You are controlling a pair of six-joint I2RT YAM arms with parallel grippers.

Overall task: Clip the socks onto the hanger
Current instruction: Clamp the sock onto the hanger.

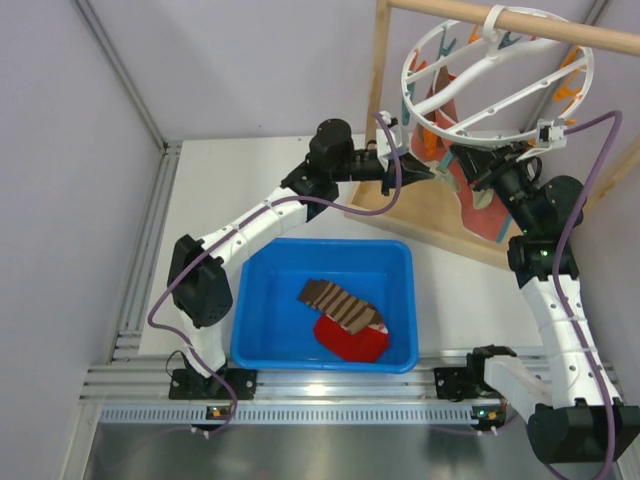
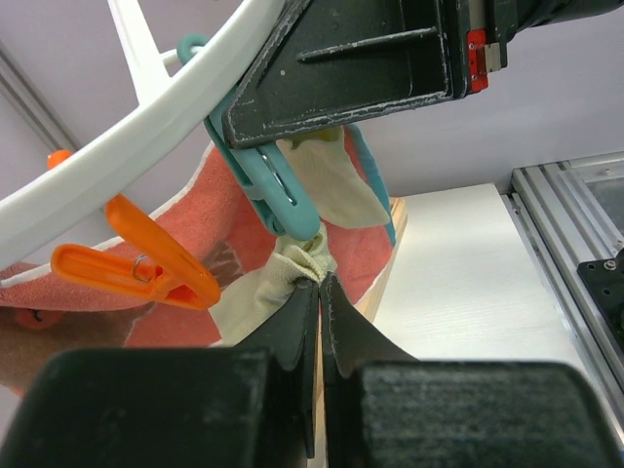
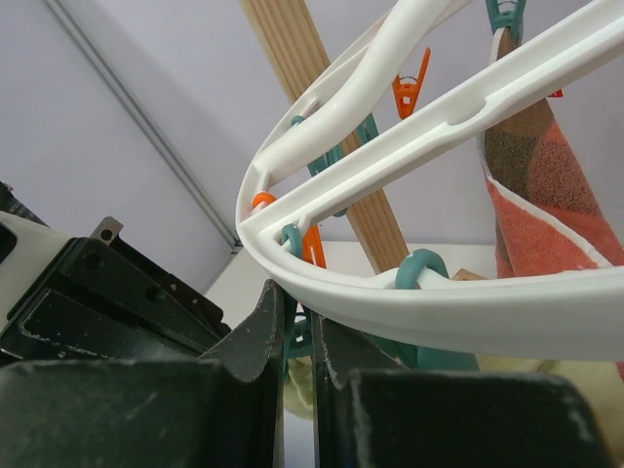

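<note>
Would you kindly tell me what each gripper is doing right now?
Left gripper: closed, pinching a cream sock.
Right gripper: closed on a teal peg.

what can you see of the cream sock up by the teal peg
The cream sock is soft, pale-yellow fabric, bunched into creases where the left gripper pinches it shut. One fold rises beside the teal peg, whose lower tip meets the bunch; whether the peg actually grips it cannot be told. More of it hangs down beside the gripper. The salmon-red cloth hangs right behind it, under the white hanger ring.
</note>
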